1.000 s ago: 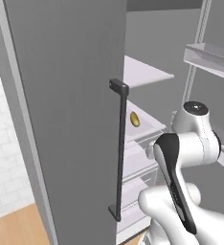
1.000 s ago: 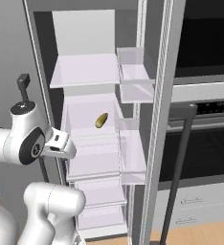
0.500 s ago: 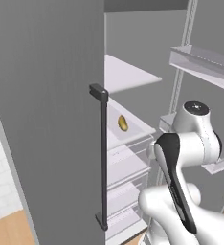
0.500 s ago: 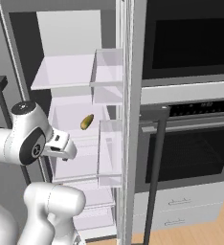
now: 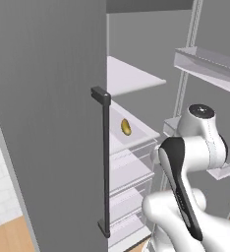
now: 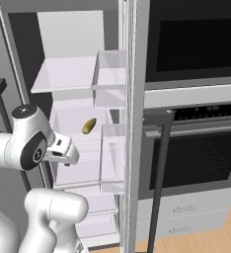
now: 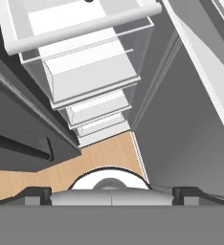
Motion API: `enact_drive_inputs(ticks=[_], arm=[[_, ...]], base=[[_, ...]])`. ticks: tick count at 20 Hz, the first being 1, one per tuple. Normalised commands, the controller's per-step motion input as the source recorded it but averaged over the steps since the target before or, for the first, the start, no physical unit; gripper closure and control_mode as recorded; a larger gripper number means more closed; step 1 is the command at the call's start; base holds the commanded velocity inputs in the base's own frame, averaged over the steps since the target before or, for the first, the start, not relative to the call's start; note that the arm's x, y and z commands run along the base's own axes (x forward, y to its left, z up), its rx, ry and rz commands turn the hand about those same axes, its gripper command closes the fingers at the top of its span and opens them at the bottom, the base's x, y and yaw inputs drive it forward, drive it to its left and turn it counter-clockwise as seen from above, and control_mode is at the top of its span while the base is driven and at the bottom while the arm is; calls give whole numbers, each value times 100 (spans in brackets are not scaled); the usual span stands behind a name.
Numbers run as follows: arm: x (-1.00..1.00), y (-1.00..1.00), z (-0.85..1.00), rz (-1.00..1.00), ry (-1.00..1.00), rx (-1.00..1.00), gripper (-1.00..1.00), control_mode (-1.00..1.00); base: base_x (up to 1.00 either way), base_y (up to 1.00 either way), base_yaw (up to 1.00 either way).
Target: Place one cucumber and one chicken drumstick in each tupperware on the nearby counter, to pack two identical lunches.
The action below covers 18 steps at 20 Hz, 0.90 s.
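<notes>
A: Any writing on the fridge [image 6: 73, 64] or the oven [image 6: 196, 163] right of it?

B: None legible. The arm [image 5: 186, 162] stands folded before the fridge, hand pointing down at the wooden floor [image 7: 104, 155].

A: Gripper [image 7: 112, 191]?

B: Spread wide, holding nothing.

A: The food?

B: One small, oval, yellow-green piece [image 6: 89, 125] lies on a clear fridge shelf [image 6: 63, 79]; cucumber or drumstick, I cannot tell.
</notes>
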Motion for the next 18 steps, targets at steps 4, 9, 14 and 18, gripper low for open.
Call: enact_drive_inputs(ticks=[4,9,14,18], arm=[[20,8,0,1,-15,0,-100,-100],[70,28,2,3,-35,2,-100,-100],[91,8,10,1,-16,1,-100,-100],[99,0,1,0,-8,4,-100,-100]], base=[[3,0,0],[0,0,0],[0,0,0],[0,0,0]])
